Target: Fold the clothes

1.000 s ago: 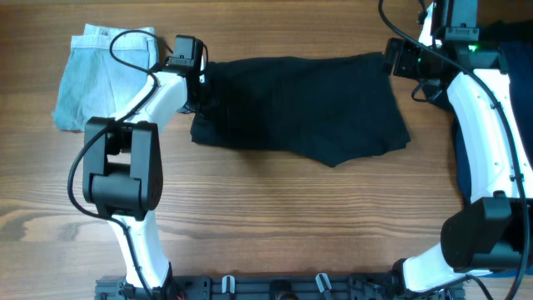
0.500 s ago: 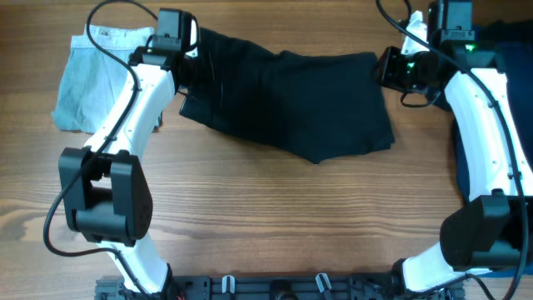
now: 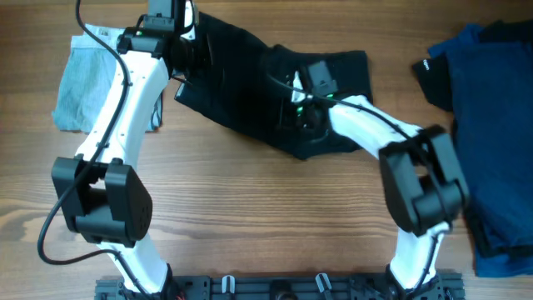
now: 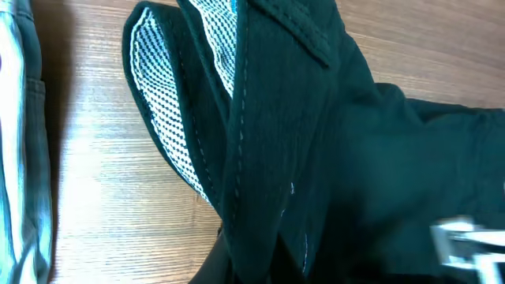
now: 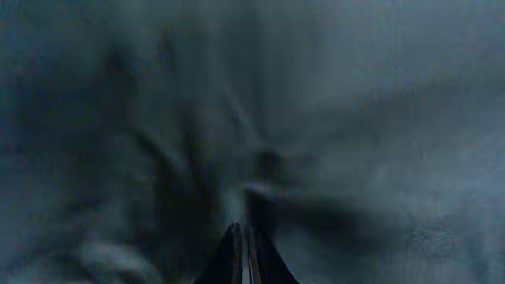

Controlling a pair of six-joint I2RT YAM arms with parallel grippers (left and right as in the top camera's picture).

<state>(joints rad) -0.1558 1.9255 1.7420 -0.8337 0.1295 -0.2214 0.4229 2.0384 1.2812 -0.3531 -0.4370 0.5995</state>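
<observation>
Black shorts [image 3: 250, 92] lie bunched across the back middle of the table. Their waistband end is raised, and its white mesh lining [image 4: 170, 102] shows in the left wrist view. My left gripper [image 3: 190, 60] is shut on that left end, and the cloth [image 4: 316, 158] runs down between its jaws [image 4: 256, 272]. My right gripper [image 3: 298, 112] has reached over to the middle of the shorts. It is shut, its fingertips [image 5: 242, 230] buried in blurred dark cloth [image 5: 355, 118] that fills the right wrist view.
A folded light grey garment [image 3: 83, 79] lies at the back left, next to the left arm; its edge [image 4: 16, 118] shows in the left wrist view. A pile of dark blue clothes [image 3: 491, 125] covers the right side. Bare wood spans the front.
My right gripper shut and swung left from the shorts' right edge to their middle, uncovering the blue pile. My left gripper carried the left end up and back; the shorts are narrower and bunched.
</observation>
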